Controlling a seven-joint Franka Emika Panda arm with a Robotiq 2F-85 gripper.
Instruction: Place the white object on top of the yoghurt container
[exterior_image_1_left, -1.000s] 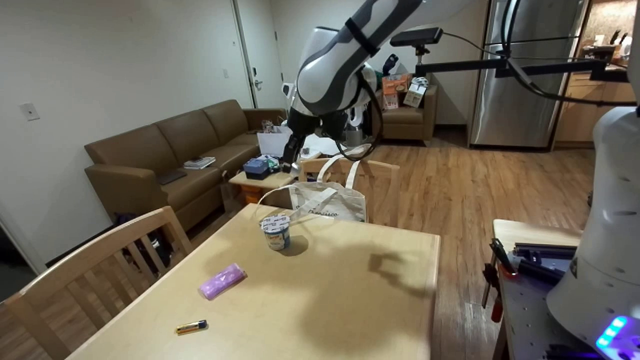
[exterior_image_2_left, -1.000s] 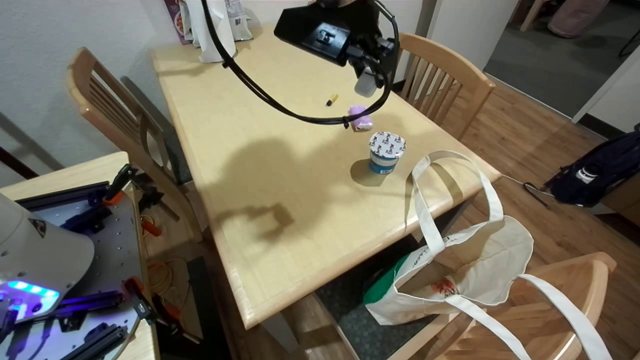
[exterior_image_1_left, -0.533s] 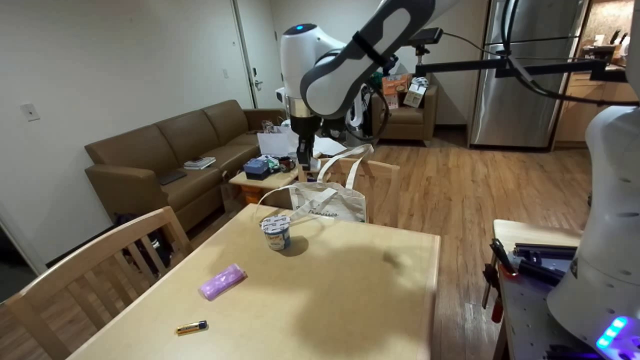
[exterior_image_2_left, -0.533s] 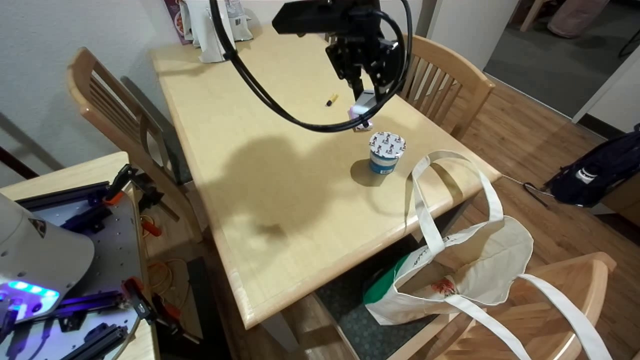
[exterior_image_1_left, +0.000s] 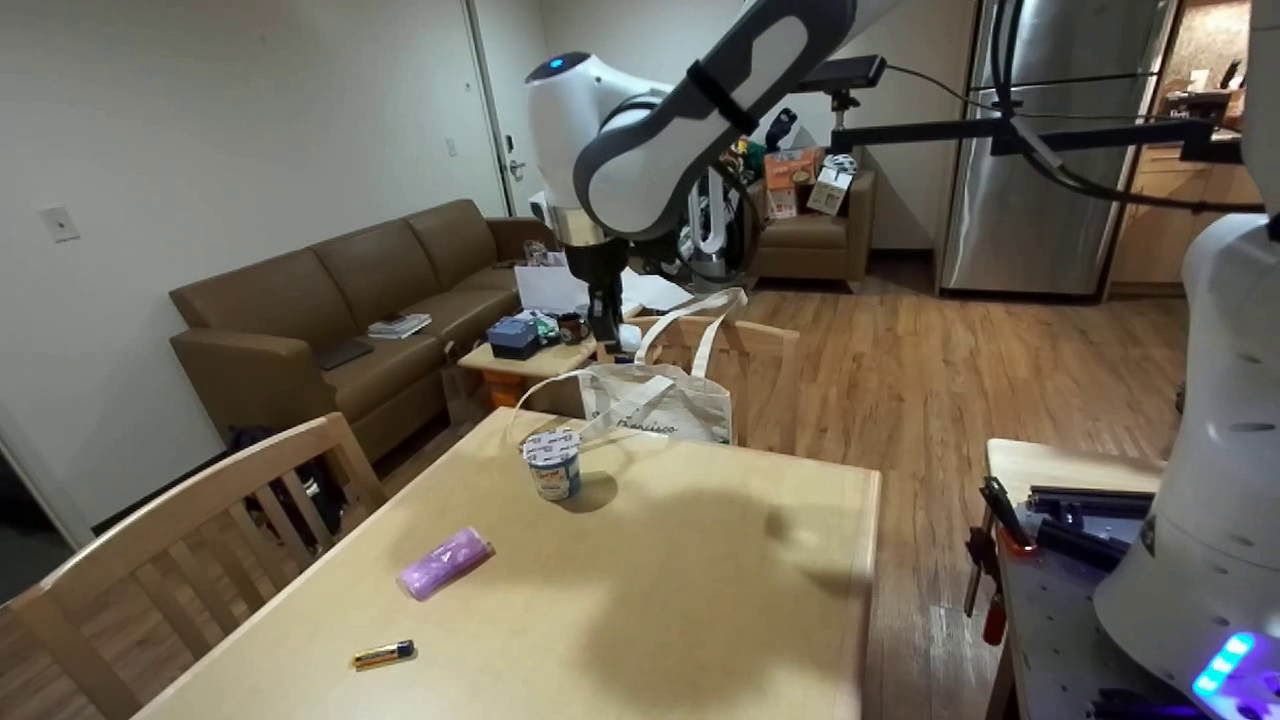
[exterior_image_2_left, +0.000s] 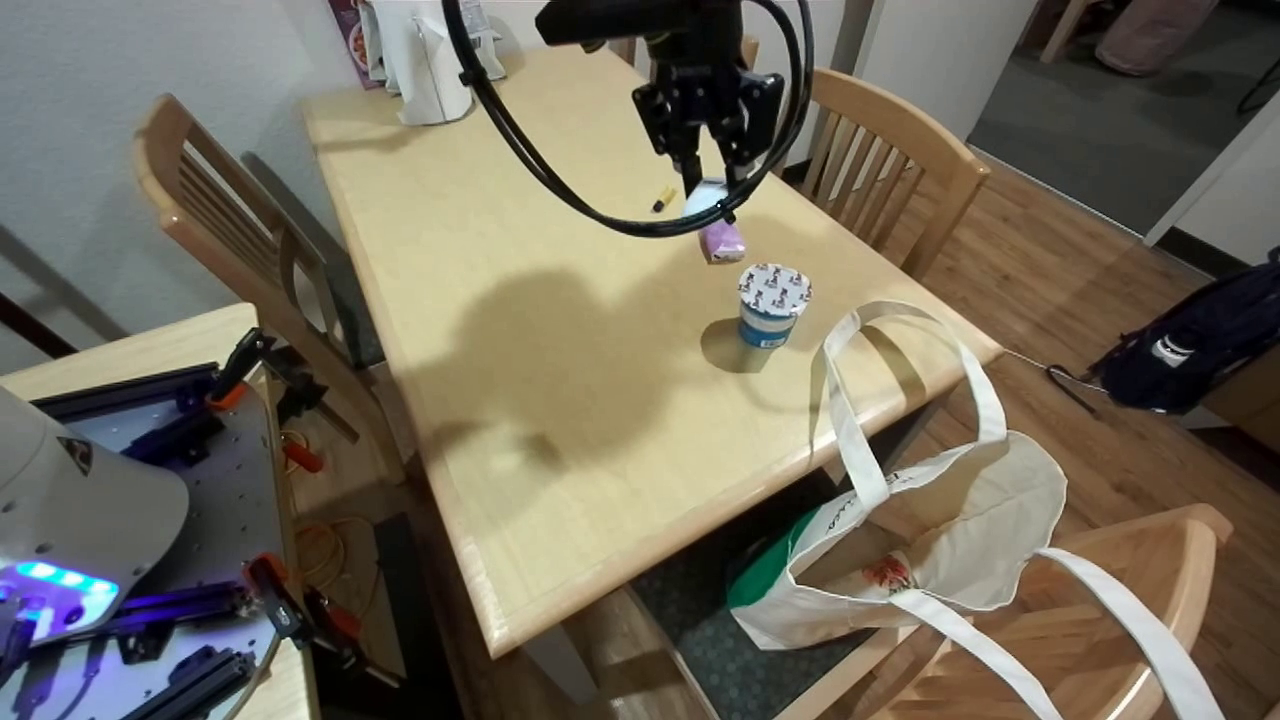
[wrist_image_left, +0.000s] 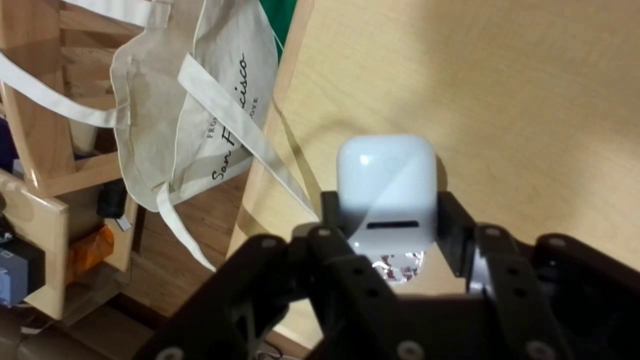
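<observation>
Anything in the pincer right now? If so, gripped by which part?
Yes, the white object. The pincer has it by two opposite side edges, nearer the end with the dark mark.

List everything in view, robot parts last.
table: 1, pale wood, foreground
white object: 1, white, above table
yoghurt container: 1, blue and white, on table
oblong item: 1, purple, on table
battery: 1, yellow and black, on table
packages: several, mostly white, on table
tote bag: 1, cream, table edge
chairs: 3+, wooden, around table
sofa: 1, brown, behind table
armchair: 1, brown, background
fridge: 1, steel, background
backpack: 1, dark, floor
clutter: uncounted, mixed colours, background
robot arm: 1, mostly white, over table
gripper: 1, black, shut on white object
</observation>
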